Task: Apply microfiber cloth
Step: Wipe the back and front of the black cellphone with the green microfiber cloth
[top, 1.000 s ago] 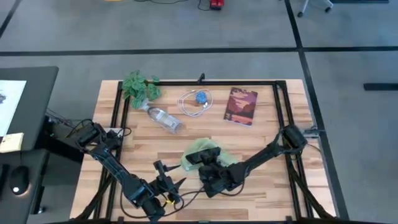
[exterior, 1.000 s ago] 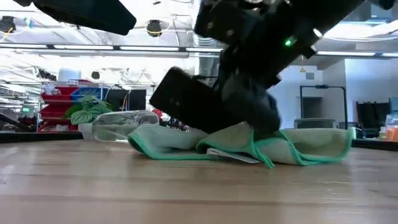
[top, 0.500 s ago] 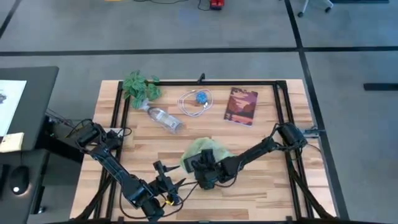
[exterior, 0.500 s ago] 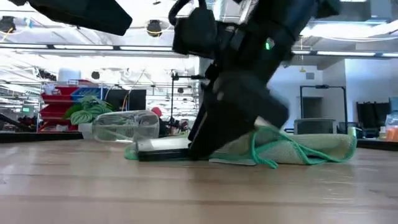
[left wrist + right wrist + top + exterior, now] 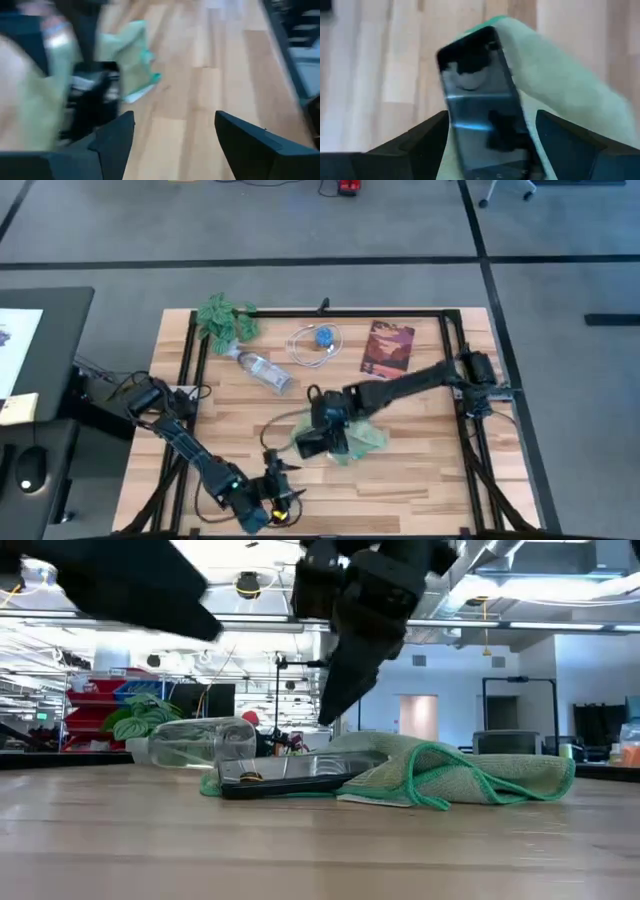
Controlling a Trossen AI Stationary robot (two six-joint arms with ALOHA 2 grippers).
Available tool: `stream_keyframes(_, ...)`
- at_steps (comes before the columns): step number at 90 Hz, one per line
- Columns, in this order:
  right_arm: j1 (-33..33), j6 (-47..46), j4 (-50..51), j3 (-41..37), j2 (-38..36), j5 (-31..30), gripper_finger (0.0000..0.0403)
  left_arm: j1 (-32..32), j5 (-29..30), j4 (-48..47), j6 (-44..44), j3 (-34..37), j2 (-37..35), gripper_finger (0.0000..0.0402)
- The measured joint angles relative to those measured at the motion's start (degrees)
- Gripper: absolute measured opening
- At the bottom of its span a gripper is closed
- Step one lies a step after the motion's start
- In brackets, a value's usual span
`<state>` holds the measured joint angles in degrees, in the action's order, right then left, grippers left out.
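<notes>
The pale mint-green microfiber cloth point(image 5: 358, 436) lies crumpled at the table's middle, also seen in the low view point(image 5: 470, 772). A black phone point(image 5: 290, 778) lies flat on the cloth's left part, screen up point(image 5: 480, 115). My right gripper point(image 5: 338, 705) hangs open just above the phone, fingers pointing down, touching nothing. My left gripper point(image 5: 278, 480) stands open near the table's front edge, a little left of the cloth point(image 5: 127, 55), with nothing between its fingers.
At the back of the table are a leafy artificial plant point(image 5: 226, 318), a clear bottle point(image 5: 266, 371) lying on its side, a coiled white cable point(image 5: 316, 345) and a dark red book point(image 5: 388, 350). A black frame point(image 5: 447, 316) runs along the table's edges.
My right gripper has laid the tilted phone down flat on the cloth, opened and let go, then risen and drawn back toward the far edge. The cloth's left part has been pulled out flatter under the phone. My left gripper has shifted a little toward the table's right.
</notes>
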<state>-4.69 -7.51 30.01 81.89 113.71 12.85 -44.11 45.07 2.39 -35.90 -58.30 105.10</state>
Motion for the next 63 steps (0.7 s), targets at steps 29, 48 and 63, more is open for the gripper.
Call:
stream_keyframes(29, 3.7, 0.7, -0.2, 0.0, 3.8, 11.5, 0.0286, 9.6, -16.7, 9.6, 1.7, 8.2, 0.0, 0.0156)
stream_keyframes(48, 3.1, 0.4, -0.2, 0.0, 3.8, 18.6, 0.0286, 13.7, -19.2, 9.2, 0.6, 11.3, -0.1, 0.0097)
stream_keyframes(63, 2.9, -0.7, 0.1, 0.0, 3.7, 18.8, 0.0286, 14.8, -15.2, 7.3, 0.6, 11.7, -0.2, 0.0059)
